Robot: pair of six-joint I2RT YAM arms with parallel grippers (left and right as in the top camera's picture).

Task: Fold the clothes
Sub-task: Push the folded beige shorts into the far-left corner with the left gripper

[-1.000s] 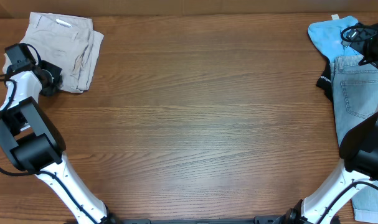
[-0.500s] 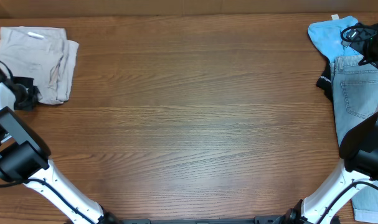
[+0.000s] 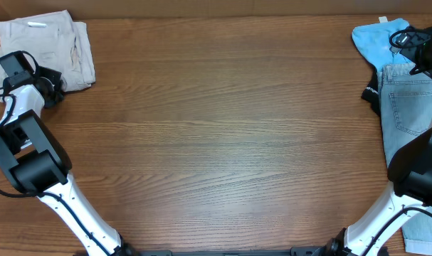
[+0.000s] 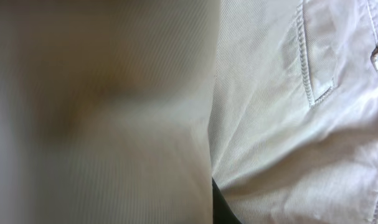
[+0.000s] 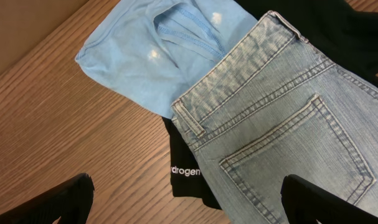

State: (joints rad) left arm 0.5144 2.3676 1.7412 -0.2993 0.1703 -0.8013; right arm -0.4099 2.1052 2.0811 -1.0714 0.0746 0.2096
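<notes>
The overhead view shows a wooden table (image 3: 223, 142) with a robot arm at each side.

The left gripper (image 3: 52, 87) sits at the near edge of the pale khaki shorts (image 3: 38, 43), touching or nearly touching the cloth. The shorts lie just beyond it as a compact, layered bundle with a white label showing on the far side. The left wrist camera sees only beige fabric pressed close to the lens, with a stitched pocket corner to its right. From these views I cannot tell whether the left jaws are spread or closed, or whether they pinch any cloth.

The right gripper (image 5: 189, 202) hangs above a loose pile, with its two black fingers (image 5: 70, 196) spread wide and nothing between them. Directly beneath it lie the light-blue denim shorts (image 5: 282, 124), back pocket up. A sky-blue top (image 5: 145, 56) spreads ahead and to its left. A black garment (image 5: 185, 174) with white lettering pokes out from under the denim.

The khaki shorts look folded and set aside. The three garments under the right gripper look unfolded and overlapping, so most of the task appears left to do.
</notes>
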